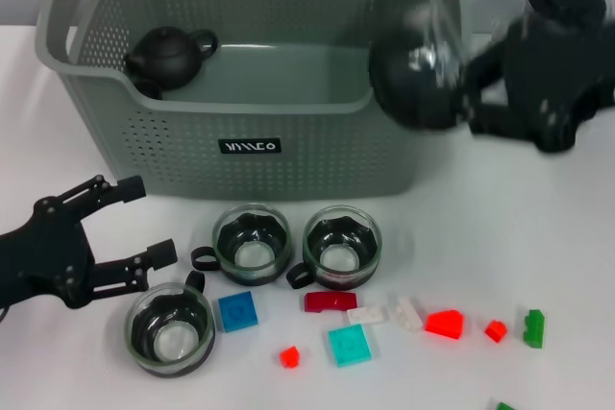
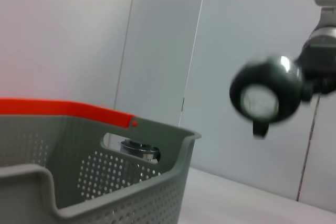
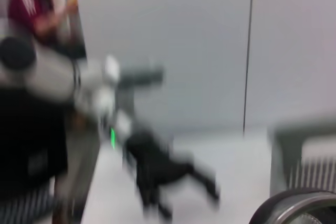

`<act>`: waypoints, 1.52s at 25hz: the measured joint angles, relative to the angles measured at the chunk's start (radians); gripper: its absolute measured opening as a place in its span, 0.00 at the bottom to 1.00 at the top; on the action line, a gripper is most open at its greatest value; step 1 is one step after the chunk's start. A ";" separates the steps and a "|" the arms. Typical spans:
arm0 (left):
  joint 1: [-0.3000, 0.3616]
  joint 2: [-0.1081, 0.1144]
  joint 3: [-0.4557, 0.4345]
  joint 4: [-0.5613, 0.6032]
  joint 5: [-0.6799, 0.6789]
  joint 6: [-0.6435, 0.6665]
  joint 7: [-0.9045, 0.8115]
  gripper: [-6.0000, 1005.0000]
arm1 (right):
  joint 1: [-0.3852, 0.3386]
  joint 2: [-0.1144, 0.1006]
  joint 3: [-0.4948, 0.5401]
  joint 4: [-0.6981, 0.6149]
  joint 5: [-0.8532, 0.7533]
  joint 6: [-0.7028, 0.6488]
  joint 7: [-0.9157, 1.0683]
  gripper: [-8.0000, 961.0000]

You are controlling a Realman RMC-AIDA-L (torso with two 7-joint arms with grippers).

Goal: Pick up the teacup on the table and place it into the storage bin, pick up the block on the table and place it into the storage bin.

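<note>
- The right gripper (image 1: 473, 93) is clamped on a teacup (image 1: 415, 66), a dark cup with a glass wall, carried tilted at the right-hand rim of the storage bin (image 1: 317, 156). The cup hangs above that rim and is not yet inside.
- From the left wrist view the same teacup (image 2: 261, 95) shows its round bottom and a small handle pointing down, well clear of the bin's edge.
- Judging by the glass wall, the cup is stiff, smooth and breakable. It looks light, but could slip if the hold is slack, so a low, gentle release inside the bin seems wiser than a drop.
- A black teapot (image 1: 171, 55) already sits in the bin's far left corner, well apart from the carried cup.
- The left gripper (image 1: 135, 223) hovers at the table's left with its fingers spread wide, empty, just beside the nearest table teacup (image 1: 170, 328).
- Two more cups and scattered blocks, among them a blue block (image 1: 237, 311), lie on the table in front of the bin.
</note>
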 joint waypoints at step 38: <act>-0.016 -0.010 -0.001 -0.049 -0.007 -0.019 -0.005 0.94 | 0.734 0.037 -0.353 0.891 -0.740 1.151 0.531 0.08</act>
